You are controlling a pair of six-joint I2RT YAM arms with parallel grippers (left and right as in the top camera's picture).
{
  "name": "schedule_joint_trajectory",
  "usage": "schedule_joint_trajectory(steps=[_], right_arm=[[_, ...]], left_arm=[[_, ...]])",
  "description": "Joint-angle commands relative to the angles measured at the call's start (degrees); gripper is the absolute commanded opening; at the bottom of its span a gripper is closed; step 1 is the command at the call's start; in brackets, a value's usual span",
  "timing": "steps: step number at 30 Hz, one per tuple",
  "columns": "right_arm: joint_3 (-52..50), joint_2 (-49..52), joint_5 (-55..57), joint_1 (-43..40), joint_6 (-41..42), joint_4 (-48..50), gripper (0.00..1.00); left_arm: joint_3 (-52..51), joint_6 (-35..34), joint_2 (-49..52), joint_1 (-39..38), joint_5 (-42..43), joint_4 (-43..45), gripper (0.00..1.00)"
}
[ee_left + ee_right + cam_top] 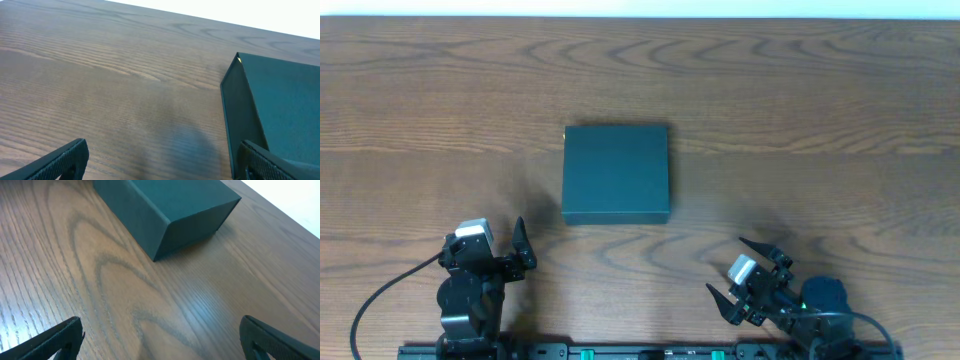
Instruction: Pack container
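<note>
Centrally, the closed dark teal container (616,172) sits flat on the wood-grain table (840,100), its edges square to the far edge and wood showing on all four sides. Left gripper (163,146) and right gripper (161,324) sit near the front edge, apart from the box. Fingers on both are spread wide and hold nothing.

The closed container (616,172) lies flat on the wooden table (820,100), ahead of both grippers and touching neither. The left gripper (488,245) is nearer it than the right gripper (725,265), whose jaws stand wide apart.
</note>
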Motion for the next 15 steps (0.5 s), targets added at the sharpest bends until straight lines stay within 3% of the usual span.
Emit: schedule_joint_trajectory(steps=[1, 8, 15], right_arm=[[-0.28, -0.66, 0.59, 0.66, 1.73, 0.11, 0.99], [-0.28, -0.61, 4.44, 0.66, 13.16, -0.72, 0.99], [-0.28, -0.61, 4.44, 0.66, 13.29, -0.74, 0.99]], left_arm=[[-1.2, -0.24, -0.48, 0.17, -1.03, -0.07, 0.95], [-1.2, -0.24, -0.48, 0.17, -1.03, -0.07, 0.95], [-1.2, -0.24, -0.48, 0.17, -1.03, -0.07, 0.95]])
